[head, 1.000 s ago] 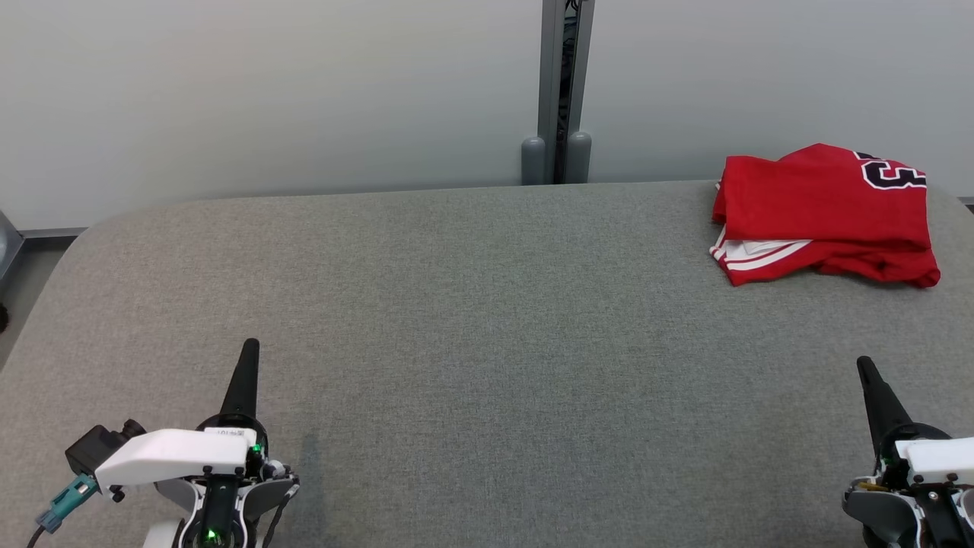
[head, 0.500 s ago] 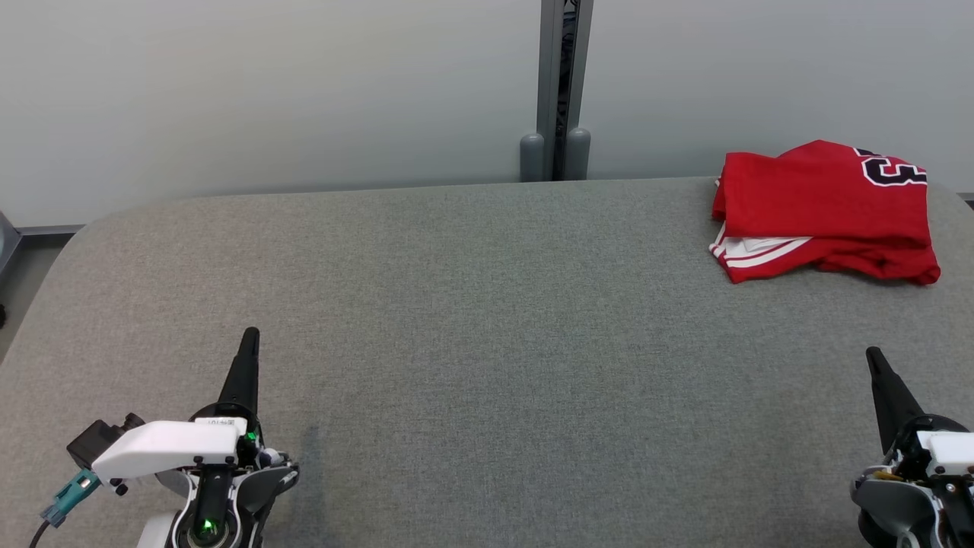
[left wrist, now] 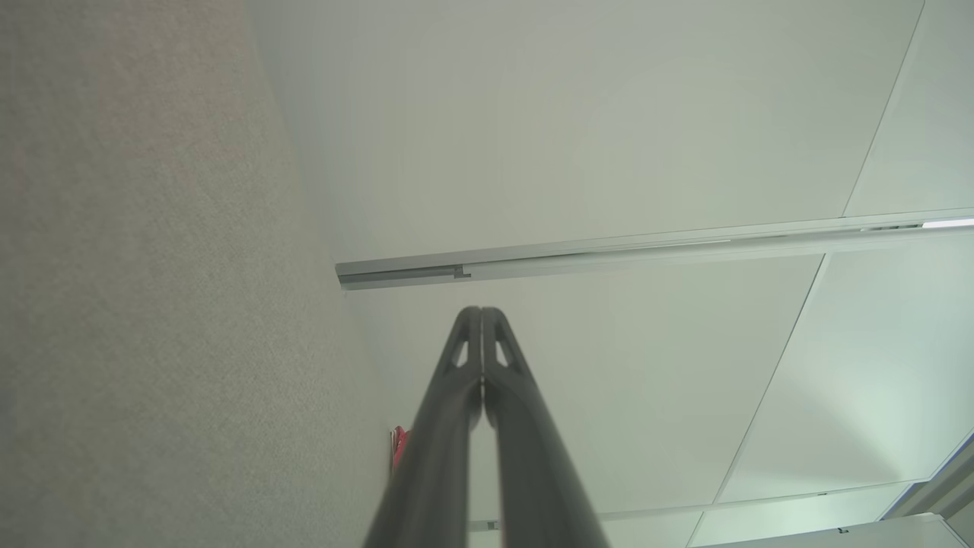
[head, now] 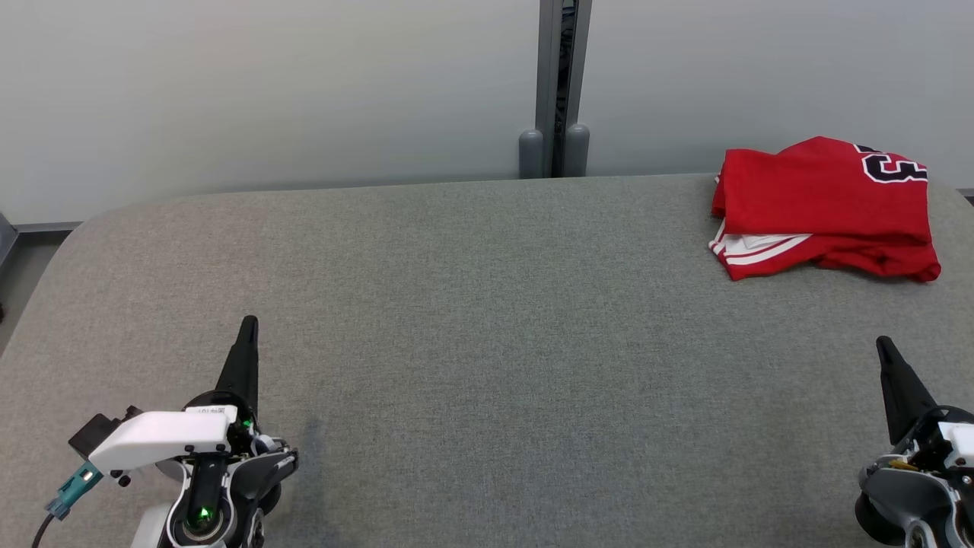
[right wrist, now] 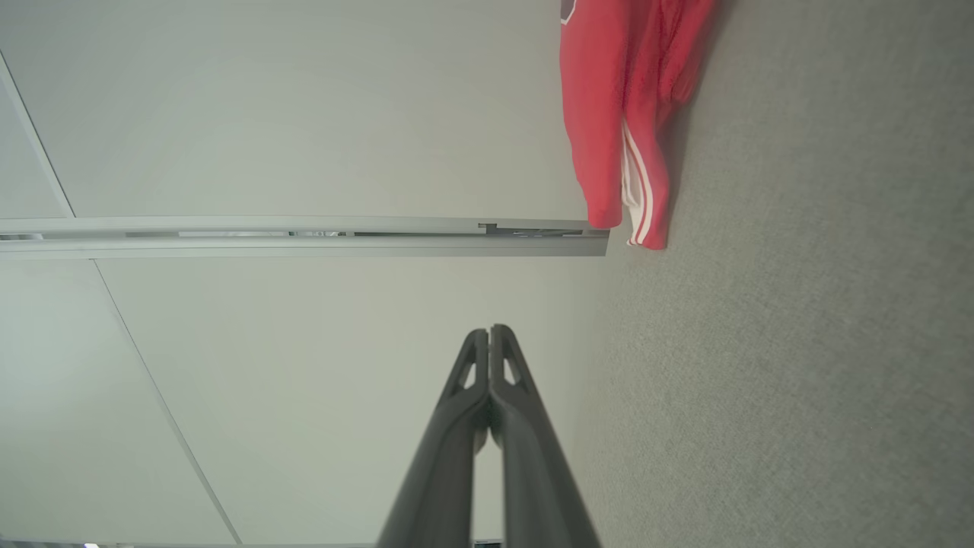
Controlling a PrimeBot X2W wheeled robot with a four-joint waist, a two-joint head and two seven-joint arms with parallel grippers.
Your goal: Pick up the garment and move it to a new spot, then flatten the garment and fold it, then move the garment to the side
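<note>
**Item 1. Garment** (head: 822,205). Red jersey with white stripe trim and a dark, white-edged numeral. It is folded into a compact, slightly uneven stack. It lies on the bench, well to the right of the post and close to the wall.

**Item 2. Bench** (head: 487,320). Grey fabric top with rounded corners. The post (head: 561,76), a grey upright, stands just behind its far edge.

**Item 3. Left pincer** (head: 248,326). The two dark fingers are pressed together with nothing between them. It sits well forward and left of the post, hovering high over bare fabric.

**Item 4. Right pincer** (head: 884,346). The fingers meet at the tips and hold nothing. It sits well forward and right of the post, on the jersey's side but clear of it.

**Condition of work.** Judged complete or nearly so. The jersey is folded and parked aside, and neither arm touches it. Lifting, flattening, folding and the final shift all appear done. At most, the loose lower hem may need tidying.
</note>
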